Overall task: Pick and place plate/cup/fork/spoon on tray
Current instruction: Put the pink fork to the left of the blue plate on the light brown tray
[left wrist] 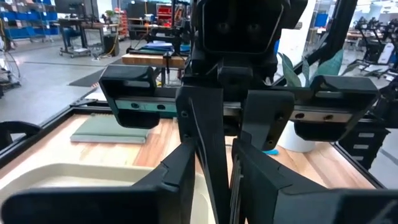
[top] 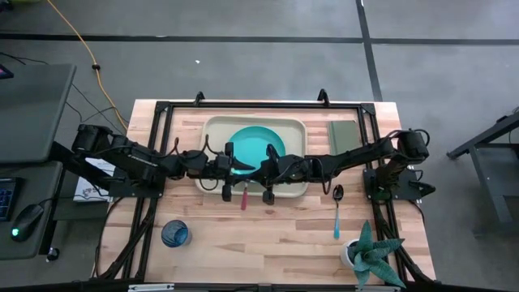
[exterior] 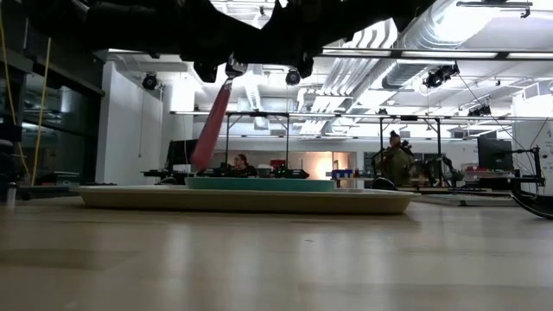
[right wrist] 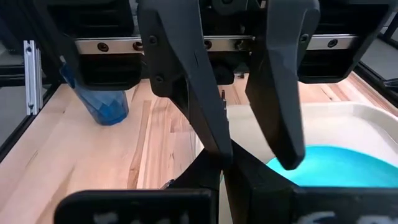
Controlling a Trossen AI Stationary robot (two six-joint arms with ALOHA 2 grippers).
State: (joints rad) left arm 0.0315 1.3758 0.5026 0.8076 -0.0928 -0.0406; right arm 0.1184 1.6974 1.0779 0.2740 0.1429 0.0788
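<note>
Both arms meet over the near edge of the tray (top: 215, 130), which lies on the bench (top: 268, 235) with the plate (top: 247, 146) resting flat inside it. The left gripper (top: 230, 169) and the right gripper (top: 267, 172) face each other closely, and the fork (top: 243, 197) hangs between them, its red handle pointing down past the tray's near rim; in the low view the handle slants down from the dark gripper bodies toward the tray without touching the bench. In the right wrist view the right arm's own fingers (right wrist: 155, 205) are pressed together on a thin edge, while the left gripper's fingers (right wrist: 283, 87) opposite stand spread apart with the plate's turquoise showing below them. From the left wrist view the left arm's own fingers (left wrist: 267, 186) sit either side of the right gripper's narrow closed tips, a gap visible around them. The spoon (top: 337, 212) lies on the bare wood beyond the right gripper, on the side away from the left arm, its dark bowl toward the tray. The cup (top: 174, 234) stands upright well apart, on the near part of the bench behind the left gripper. A grey-green pad (top: 344, 132) lies just beside the tray's far corner, and a potted plant (top: 373, 255) stands at the near corner of the bench past the spoon.
</note>
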